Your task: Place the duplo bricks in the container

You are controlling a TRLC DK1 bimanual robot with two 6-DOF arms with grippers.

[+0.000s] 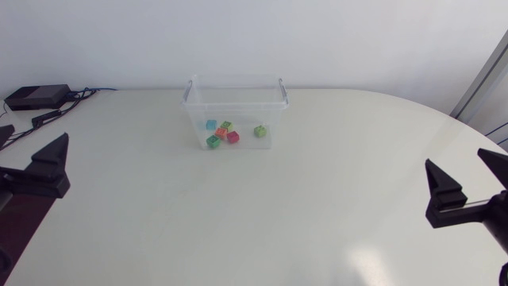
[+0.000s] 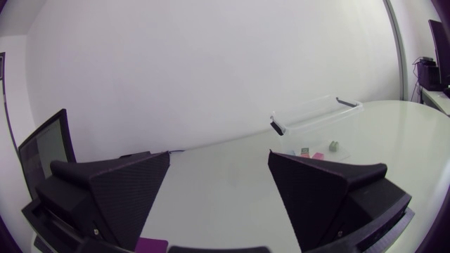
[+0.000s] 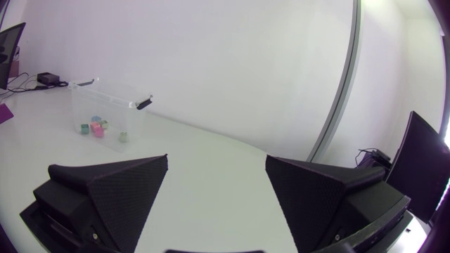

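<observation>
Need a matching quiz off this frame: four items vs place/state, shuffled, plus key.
Items
1. left gripper
2. right gripper
3. container
4. lone light-green brick

Place/state
A. inside the container, apart from the other bricks
B. open, empty, at the right side of the table
C. clear plastic, at the table's far middle
D. open, empty, at the table's left side

Pairs: 1-D, 2-B, 3-C, 4-A
</observation>
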